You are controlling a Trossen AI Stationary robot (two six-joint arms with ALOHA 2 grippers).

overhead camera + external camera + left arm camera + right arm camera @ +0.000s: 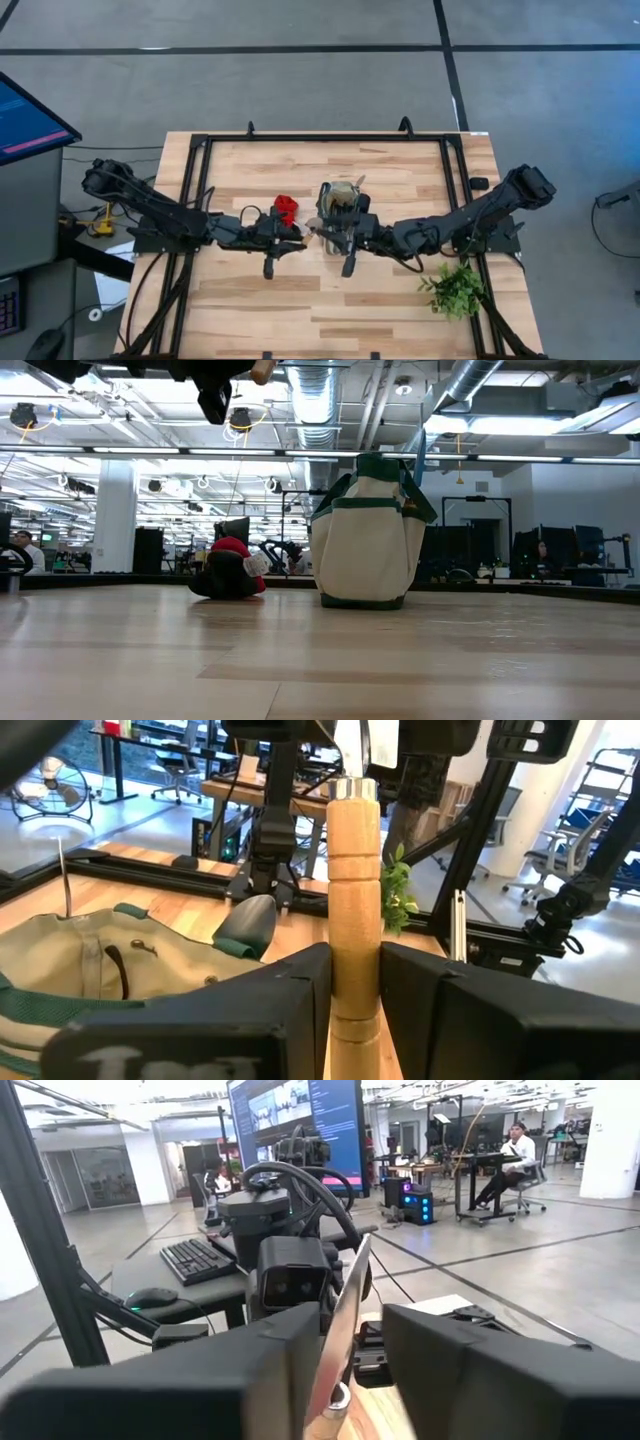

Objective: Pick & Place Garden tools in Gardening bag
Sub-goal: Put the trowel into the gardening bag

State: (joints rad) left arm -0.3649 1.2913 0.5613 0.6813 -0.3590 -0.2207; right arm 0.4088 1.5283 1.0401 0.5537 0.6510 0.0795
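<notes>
Two grippers meet over the middle of the table, one pinching a tool and the other still closing around it. The left gripper [355,990] has its fingers pressed against the pale wooden handle of a trowel [354,900], and the right gripper [345,1355] is closing on the shiny metal blade at the other end, with the tool tilted blade end up between the arms, just near of the gardening bag [341,200]. That bag stands upright at table centre, mouth open, with dark green trim; a tool or two seems already to poke out of it, though from above this is hard to make out. A red item [286,207] lies on the wood just left of the bag, and a leafy sprig [456,289] sits near the right edge.

This looks like a handover, or a re-grip, before the drop into the bag. To do it well, one gripper should let go only once the other's hold is firm and square on the tool. Whichever arm keeps it should then tip the trowel end-down, bring it over the open mouth clear of the loop handles, and lower before releasing, so the soft bag does not topple.
</notes>
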